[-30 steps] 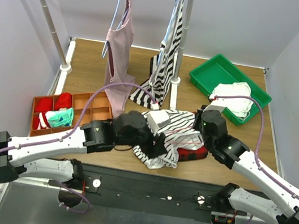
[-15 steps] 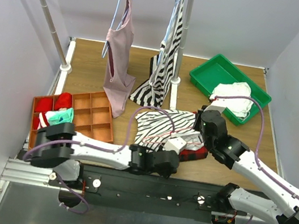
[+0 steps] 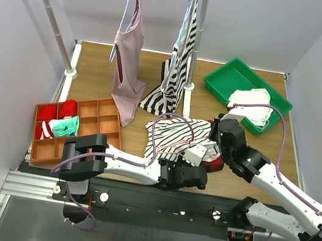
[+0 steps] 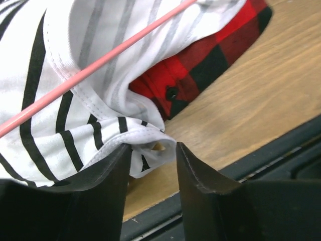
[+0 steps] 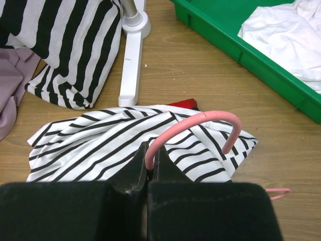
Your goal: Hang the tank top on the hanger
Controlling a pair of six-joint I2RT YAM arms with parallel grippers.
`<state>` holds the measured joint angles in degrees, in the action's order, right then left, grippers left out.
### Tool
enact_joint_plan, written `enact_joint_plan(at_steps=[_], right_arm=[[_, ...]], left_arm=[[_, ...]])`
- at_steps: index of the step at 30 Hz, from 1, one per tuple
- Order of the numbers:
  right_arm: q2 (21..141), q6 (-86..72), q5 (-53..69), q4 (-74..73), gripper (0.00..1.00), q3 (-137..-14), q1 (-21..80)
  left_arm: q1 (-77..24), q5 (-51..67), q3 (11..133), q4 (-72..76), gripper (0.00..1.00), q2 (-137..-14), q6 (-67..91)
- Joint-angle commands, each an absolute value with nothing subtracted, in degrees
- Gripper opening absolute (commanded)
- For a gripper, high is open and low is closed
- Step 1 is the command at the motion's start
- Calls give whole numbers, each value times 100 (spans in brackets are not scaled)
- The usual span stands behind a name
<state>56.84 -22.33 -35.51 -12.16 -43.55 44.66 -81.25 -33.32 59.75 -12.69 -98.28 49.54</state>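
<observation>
The tank top [image 3: 174, 132], white with thin black stripes, lies crumpled on the table over a red-and-black checked cloth [image 4: 220, 45]. The pink-red hanger's wire [image 4: 100, 65] runs across the top's fabric. My right gripper [image 5: 153, 150] is shut on the base of the hanger's hook [image 5: 200, 118], just above the tank top [image 5: 100, 140]. My left gripper [image 4: 153, 146] sits low at the table's near edge. Its jaws stand apart, with a fold of the tank top's hem [image 4: 145, 138] between them, touching the left finger.
A clothes rack at the back holds a mauve top [image 3: 127, 59] and a bold striped top [image 3: 178, 55] on light blue hangers; its foot [image 5: 133, 50] is close. There is a green tray [image 3: 230, 76] with white cloth at back right and an orange divided box [image 3: 86, 123] at left.
My left arm swung from above the tank top down along the near edge, and its gripper now sits at the top's near hem. The fabric shifted. The right gripper kept hold of the hook.
</observation>
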Motion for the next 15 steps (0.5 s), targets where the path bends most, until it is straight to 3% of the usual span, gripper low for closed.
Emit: enact_joint_plan(at_steps=[1,15], right_arm=[[5581,-2312,-3683,-1292,1,-4324,4509],[5546,-2312,-3726,-1310,1,-4307,4500]], left_arm=[[-8218,-3736,6126,-1345,41,-9975,5028],[-8499,-3638,6741,-1810,36,-10230,4570]])
